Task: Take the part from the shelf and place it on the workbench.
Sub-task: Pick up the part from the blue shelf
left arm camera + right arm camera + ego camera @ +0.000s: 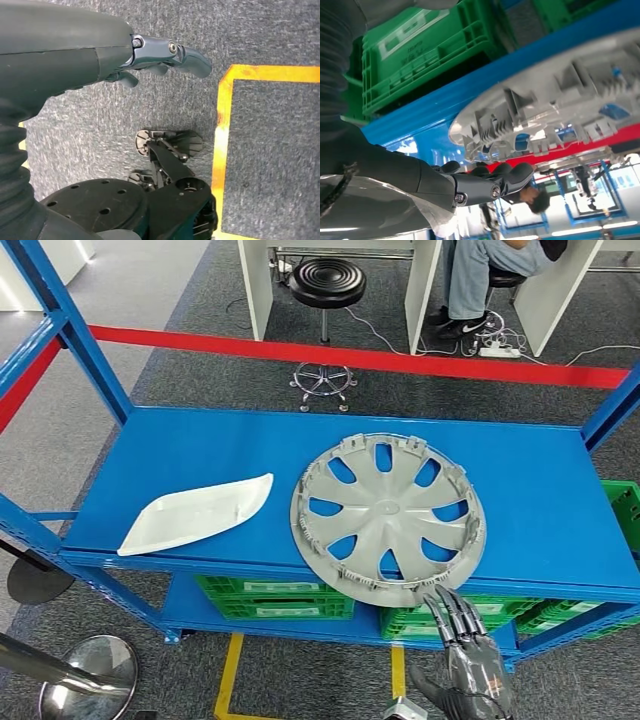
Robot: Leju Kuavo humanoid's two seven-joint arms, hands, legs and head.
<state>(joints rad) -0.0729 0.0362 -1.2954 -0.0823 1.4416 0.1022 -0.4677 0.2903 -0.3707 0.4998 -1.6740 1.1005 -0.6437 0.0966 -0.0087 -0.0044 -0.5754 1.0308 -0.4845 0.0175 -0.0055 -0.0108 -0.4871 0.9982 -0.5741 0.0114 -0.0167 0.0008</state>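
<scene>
A grey wheel cover (387,515) lies flat on the blue shelf (226,445), its near rim overhanging the front edge. My right hand (468,665) is raised just below and in front of that rim, fingers stretched out and apart, holding nothing. Seen from the right wrist, the fingers (486,182) reach close to the ribbed rim of the wheel cover (554,95) without clearly touching it. A white curved panel (198,513) lies on the shelf to the left. My left hand (166,55) hangs over the carpet, fingers extended and empty.
Green crates (275,597) sit on the lower shelf level under the wheel cover. Blue uprights (72,330) frame the shelf. Behind it are a red barrier tape (362,358), a black stool (327,285) and a seated person (483,280). Yellow floor tape (222,145) marks the carpet.
</scene>
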